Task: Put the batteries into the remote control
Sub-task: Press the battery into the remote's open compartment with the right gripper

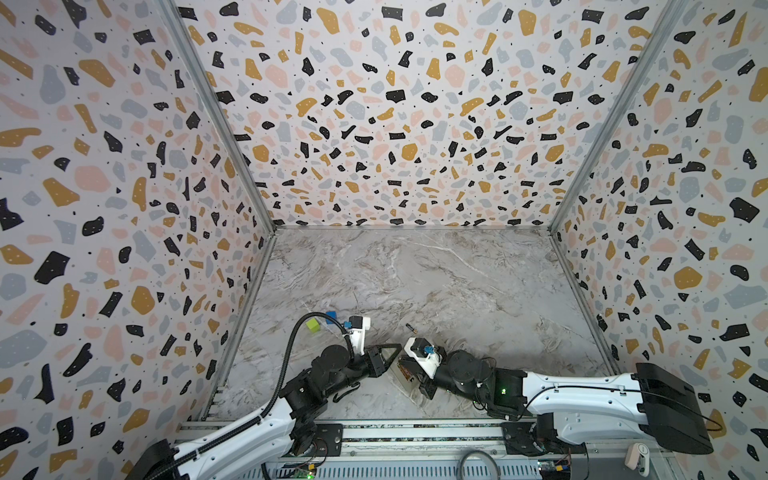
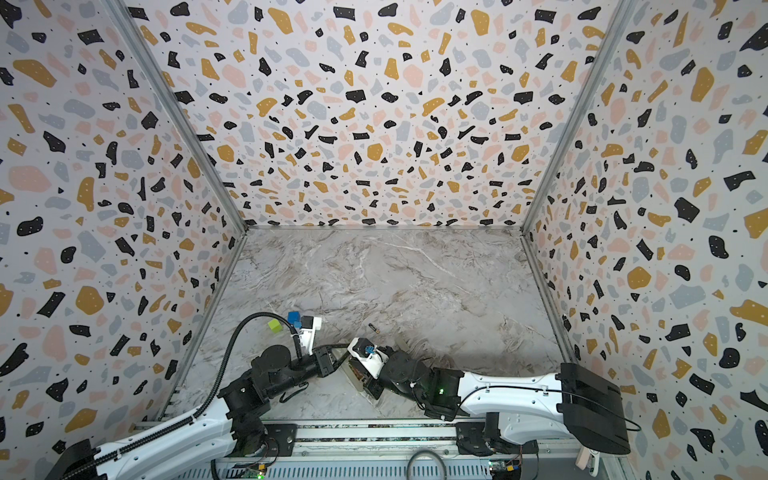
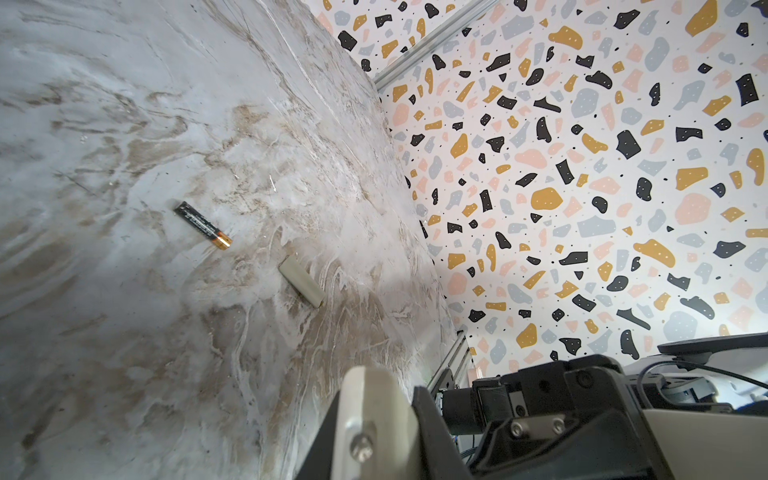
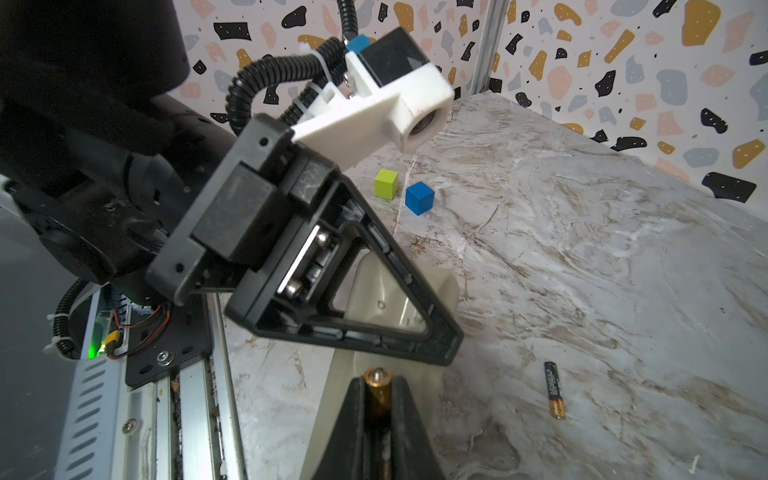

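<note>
My right gripper [image 4: 377,384] is pinched on one battery [image 4: 376,401]. It's held lengthwise along the fingers, copper end & metal nub poking out past the tips, away from my wrist. My left gripper [image 4: 436,332] is clamped across the remote [image 4: 376,307], plain off-white side facing my right wrist. Can't tell if the remote touches the desk [image 4: 582,249] or hangs just over it.

What matters now: the remote sits right under & just ahead of my right gripper's tips. Its long axis runs approx from that gripper toward the left one, so battery & remote line up roughly end to end, nub aimed at the left gripper. Next is prob easing the battery down into the recess. I can't make out the recess itself, since fingers cover it, so slot & polarity are unknown.

The loose battery [image 4: 555,388] lies flat on the desk, out beyond both grippers & well apart from the remote. W/ the left gripper busy holding, I reckon the right one fetches it afterwards. A small off-white cover piece [image 3: 300,280] lies near it.
</note>
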`<action>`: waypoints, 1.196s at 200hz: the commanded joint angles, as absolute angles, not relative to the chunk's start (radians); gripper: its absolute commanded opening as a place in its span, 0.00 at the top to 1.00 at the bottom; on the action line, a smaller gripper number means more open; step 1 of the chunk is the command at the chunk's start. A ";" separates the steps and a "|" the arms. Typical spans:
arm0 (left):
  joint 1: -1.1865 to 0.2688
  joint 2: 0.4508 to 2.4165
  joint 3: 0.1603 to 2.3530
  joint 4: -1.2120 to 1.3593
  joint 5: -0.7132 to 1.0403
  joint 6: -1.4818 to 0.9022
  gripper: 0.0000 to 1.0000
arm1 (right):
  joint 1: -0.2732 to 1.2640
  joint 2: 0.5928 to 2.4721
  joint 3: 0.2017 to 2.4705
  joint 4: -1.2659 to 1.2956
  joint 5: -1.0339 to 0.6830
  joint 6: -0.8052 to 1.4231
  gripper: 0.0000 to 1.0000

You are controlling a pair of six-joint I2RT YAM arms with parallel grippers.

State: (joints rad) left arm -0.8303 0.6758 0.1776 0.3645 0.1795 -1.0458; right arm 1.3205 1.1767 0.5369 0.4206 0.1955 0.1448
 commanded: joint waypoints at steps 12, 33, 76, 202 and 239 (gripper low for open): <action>-0.824 0.656 0.209 0.428 0.197 -1.057 1.00 | 1.323 1.173 0.531 0.449 0.209 0.148 1.00; -0.824 0.655 0.212 0.434 0.201 -1.061 1.00 | 1.321 1.176 0.530 0.452 0.212 0.148 1.00; -0.824 0.655 0.209 0.444 0.201 -1.067 1.00 | 1.318 1.189 0.523 0.456 0.216 0.151 1.00; -0.824 0.641 0.211 0.446 0.193 -1.066 1.00 | 1.317 1.211 0.499 0.450 0.278 0.161 1.00; -0.825 0.636 0.213 0.442 0.189 -1.065 1.00 | 1.316 1.208 0.494 0.445 0.294 0.163 1.00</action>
